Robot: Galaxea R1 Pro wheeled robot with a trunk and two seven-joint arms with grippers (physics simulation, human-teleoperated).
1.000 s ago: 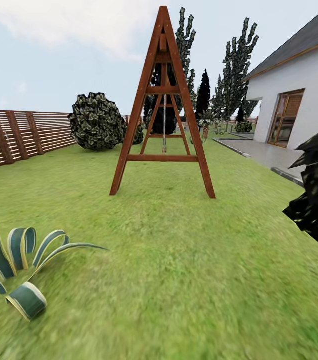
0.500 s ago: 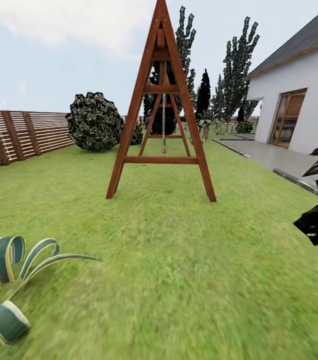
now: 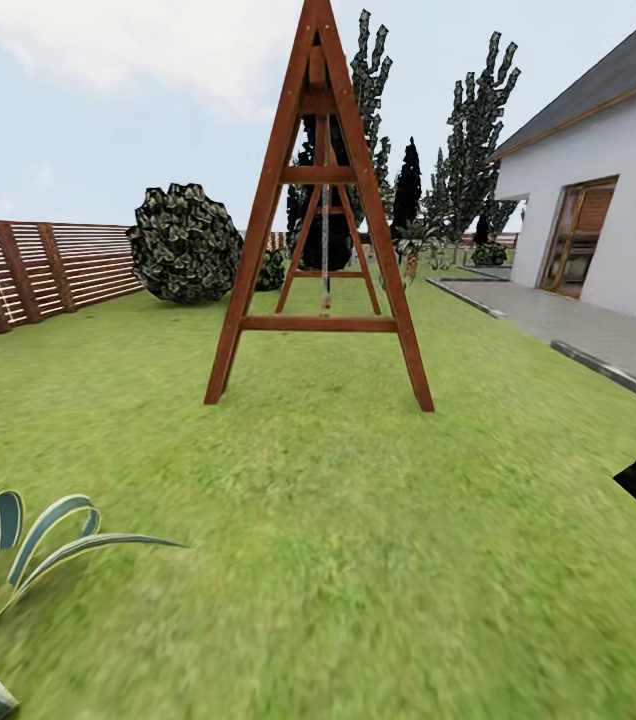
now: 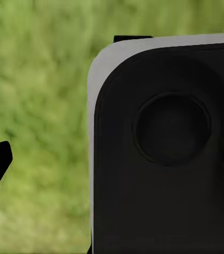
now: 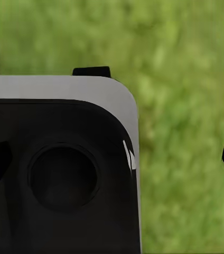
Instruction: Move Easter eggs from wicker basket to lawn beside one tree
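Green grass of the lawn (image 3: 358, 560) spread under you across the garden, with the slatted brown fence (image 3: 38, 270) running along the left and a white house (image 3: 598, 200) with a paved path (image 3: 568, 325) on the right. You had no basket and no eggs in sight, so judging by these pictures the task was barely begun: you were driving, with the eggs yet to be found, lifted out and laid by a tree.

Ahead stood a wooden A-frame swing (image 3: 320, 220), end-on to you, its long axis running away toward the back of the yard. Behind it rose the trees (image 3: 473, 140) with jagged dark green crowns, upright, thin trunks vertical; any of these could serve as the drop spot. A round bush (image 3: 186, 243) sat left of the frame, and a striped agave-like plant (image 3: 18, 540) lay at your near left.

Both wrist cameras looked down on blurred grass past a dark rounded part of the robot (image 4: 165, 148). Whether either gripper was apart or together, you could not tell.
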